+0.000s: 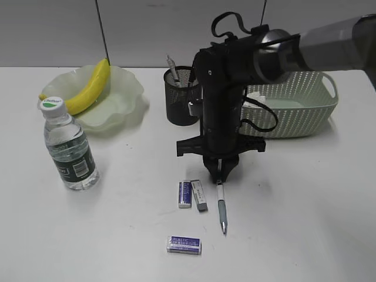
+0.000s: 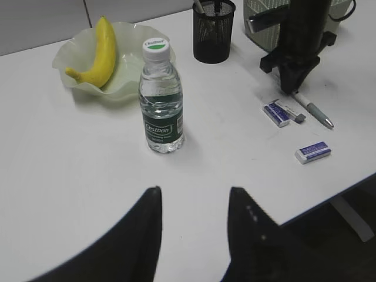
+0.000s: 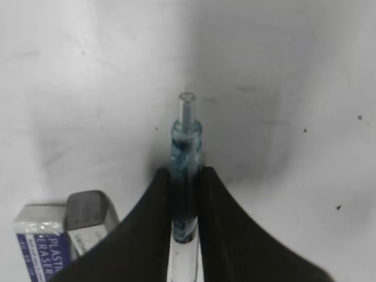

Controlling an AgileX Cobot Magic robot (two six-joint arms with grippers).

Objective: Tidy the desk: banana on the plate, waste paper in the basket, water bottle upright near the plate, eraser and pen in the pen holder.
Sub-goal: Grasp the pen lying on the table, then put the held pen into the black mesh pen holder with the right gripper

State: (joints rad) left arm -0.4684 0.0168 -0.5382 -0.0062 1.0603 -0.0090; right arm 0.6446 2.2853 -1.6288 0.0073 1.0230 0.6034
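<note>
— Pen [image 1: 221, 207] first: where does it lie?

— On the white surface [image 1: 305, 223], in front of the black mesh pen holder [image 1: 181, 95], its tip pointing toward the near edge. The right gripper [image 1: 221, 179] stands over its upper end, and the right wrist view shows the jaws clenched on the barrel [image 3: 186, 176], one dark finger [image 3: 154, 223] pressed against each side.

— And the erasers?

— Two lie side by side just left of the pen: a blue-sleeved eraser [image 1: 185, 194] and a grey-tipped eraser [image 1: 200, 195]. A third eraser [image 1: 184, 244], also blue-sleeved, lies apart from them, nearer the front edge.

— Left arm?

— The left gripper [image 2: 191, 235] hovers over bare surface, well apart from everything, its jaws released and holding nothing.

— Banana?

— The banana [image 1: 91, 88] rests in the pale green plate [image 1: 126, 97] at the back left. The water bottle [image 1: 67, 147] stands upright just in front of the plate, its cap on.

— Basket?

— The basket [image 1: 305, 106] sits at the back right, partly behind the right arm. Something pale lies inside it, but I cannot tell what. The pen holder already has a pen-like item [image 1: 172, 66] sticking out of it.
</note>
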